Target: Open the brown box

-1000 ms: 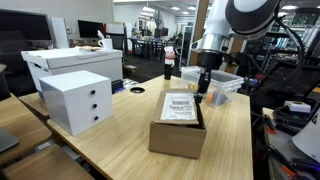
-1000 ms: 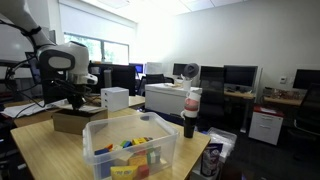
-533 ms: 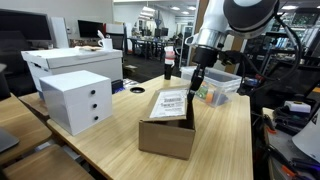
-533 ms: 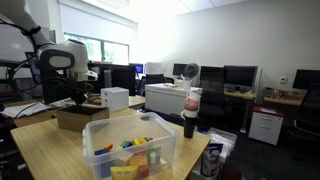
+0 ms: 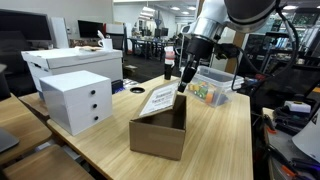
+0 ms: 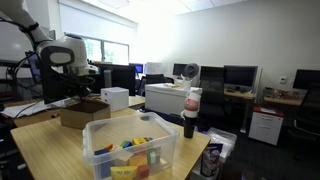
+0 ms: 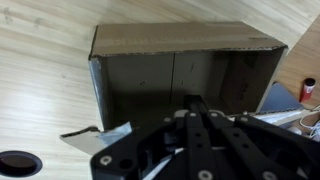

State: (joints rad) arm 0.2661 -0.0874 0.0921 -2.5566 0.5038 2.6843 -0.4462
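Basically the gripper (image 5: 182, 88) (can't tell its claw width) is lifting the labelled flap (image 5: 162, 100) of the brown box (image 5: 157, 140) at 4 o'clock from the white drawers (image 5: 76, 100), likely needing a fold-back toward 9 o'clock next.

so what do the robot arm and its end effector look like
The arm is glossy white, with bulky rounded segments and dark joint bands. The end effector is matte black, with layered linkages and small round fasteners.
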